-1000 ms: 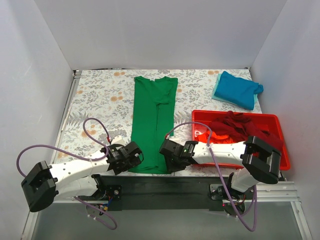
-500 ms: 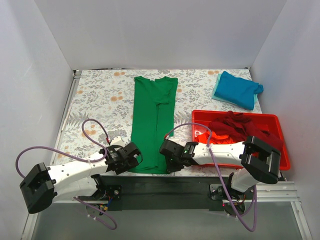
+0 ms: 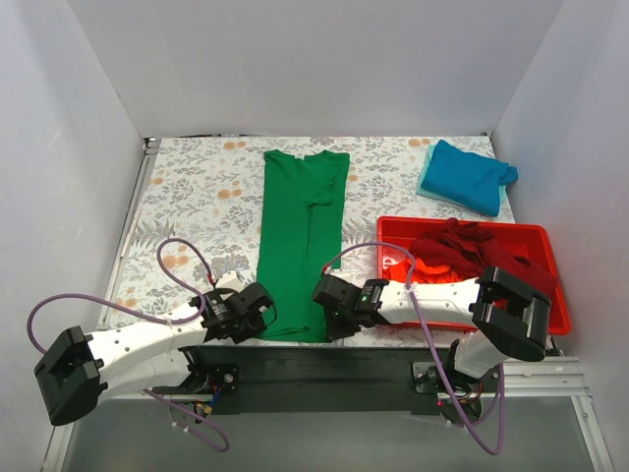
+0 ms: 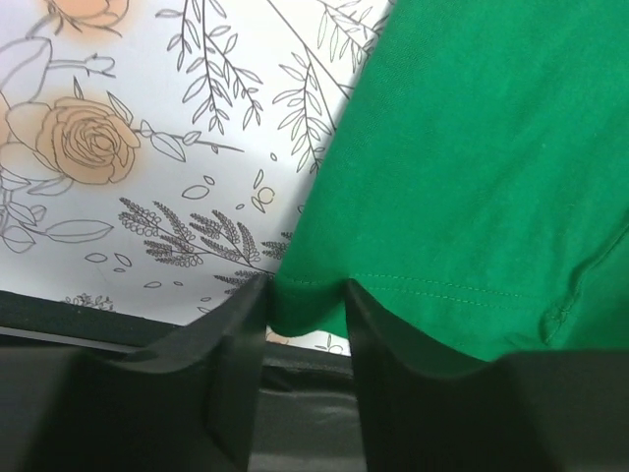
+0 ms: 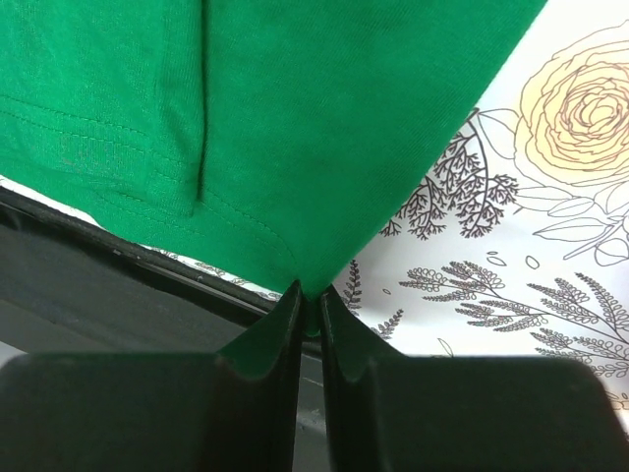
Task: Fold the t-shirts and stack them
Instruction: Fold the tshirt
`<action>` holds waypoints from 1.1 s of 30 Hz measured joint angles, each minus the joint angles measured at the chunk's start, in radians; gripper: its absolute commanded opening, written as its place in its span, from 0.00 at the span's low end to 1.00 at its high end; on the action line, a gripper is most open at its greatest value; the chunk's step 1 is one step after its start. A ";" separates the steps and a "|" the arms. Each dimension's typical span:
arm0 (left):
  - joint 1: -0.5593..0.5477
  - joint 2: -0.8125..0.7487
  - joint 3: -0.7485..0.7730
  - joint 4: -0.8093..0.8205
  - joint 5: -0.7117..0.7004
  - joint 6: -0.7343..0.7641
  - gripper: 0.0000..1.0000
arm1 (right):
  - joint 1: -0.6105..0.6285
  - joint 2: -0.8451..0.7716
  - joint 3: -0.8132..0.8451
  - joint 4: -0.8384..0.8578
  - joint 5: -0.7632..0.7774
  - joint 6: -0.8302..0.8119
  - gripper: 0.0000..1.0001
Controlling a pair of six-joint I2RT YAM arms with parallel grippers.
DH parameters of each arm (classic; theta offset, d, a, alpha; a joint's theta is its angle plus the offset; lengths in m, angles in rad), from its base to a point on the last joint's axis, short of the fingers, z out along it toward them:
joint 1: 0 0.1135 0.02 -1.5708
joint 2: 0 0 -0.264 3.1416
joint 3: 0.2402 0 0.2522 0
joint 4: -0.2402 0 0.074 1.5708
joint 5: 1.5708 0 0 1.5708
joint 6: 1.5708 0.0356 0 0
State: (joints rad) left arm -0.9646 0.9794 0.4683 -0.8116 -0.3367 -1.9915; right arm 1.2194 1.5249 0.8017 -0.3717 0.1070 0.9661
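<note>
Both arms lie low along bench [image 3: 187, 197] near edge, reaching inward from opposite sides. Green t-shirt [image 3: 300, 236]: long narrow strip, sides folded in, flat at bench middle, collar toward far edge, hem at near edge. Left pincer [image 3: 263, 317] pinching hem's left corner; right pincer [image 3: 323, 316] pressed tight on right corner. Teal t-shirt [image 3: 470, 175] folded, far right corner.

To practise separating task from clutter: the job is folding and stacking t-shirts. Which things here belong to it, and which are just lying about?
Belong to the job: green t-shirt; teal t-shirt; maroon t-shirt; orange-red t-shirt.

Just lying about: red tray holding the last two; floral table cover.
</note>
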 measured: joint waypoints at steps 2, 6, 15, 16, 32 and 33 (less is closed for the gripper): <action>0.000 -0.005 -0.004 0.002 0.009 -0.001 0.22 | 0.000 0.001 0.000 0.002 -0.002 0.000 0.13; -0.001 0.000 -0.004 0.005 0.017 -0.008 0.00 | 0.000 0.002 -0.002 0.006 -0.002 0.002 0.01; -0.001 -0.007 -0.004 -0.009 0.012 -0.005 0.00 | -0.007 -0.050 -0.069 0.064 -0.005 0.029 0.01; -0.001 -0.013 -0.004 -0.013 0.012 -0.005 0.00 | -0.008 -0.062 -0.082 0.069 -0.005 0.033 0.01; -0.002 -0.027 0.034 -0.029 0.018 -0.006 0.00 | -0.009 -0.142 -0.129 0.032 0.002 0.056 0.01; -0.002 -0.028 0.050 -0.031 0.014 -0.005 0.00 | -0.009 -0.156 -0.129 0.019 0.004 0.056 0.01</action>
State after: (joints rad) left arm -0.9668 0.9516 0.5179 -0.8425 -0.3225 -1.9968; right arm 1.2102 1.3689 0.6731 -0.3527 0.1108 1.0222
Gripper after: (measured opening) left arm 0.031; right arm 0.031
